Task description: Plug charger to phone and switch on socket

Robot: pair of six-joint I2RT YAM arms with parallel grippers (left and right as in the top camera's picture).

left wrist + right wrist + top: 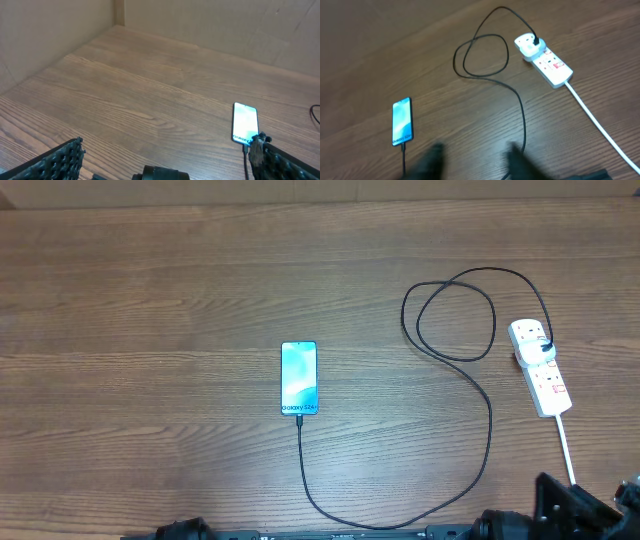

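Note:
The phone lies screen up in the middle of the table, its light-blue screen lit. The charger, a thin black cable, joins the phone's near end, sweeps right, loops, and ends in a black plug seated in the white socket at the right. My left gripper hovers open high over bare wood, the phone ahead to its right. My right gripper is blurred, its fingers apart with nothing between them, near the table's front edge. Ahead of it lie the phone and the socket.
The socket's thick white cord runs toward the front edge beside my right arm. Beige walls border the far side of the wooden table. The charger's loops lie left of the socket.

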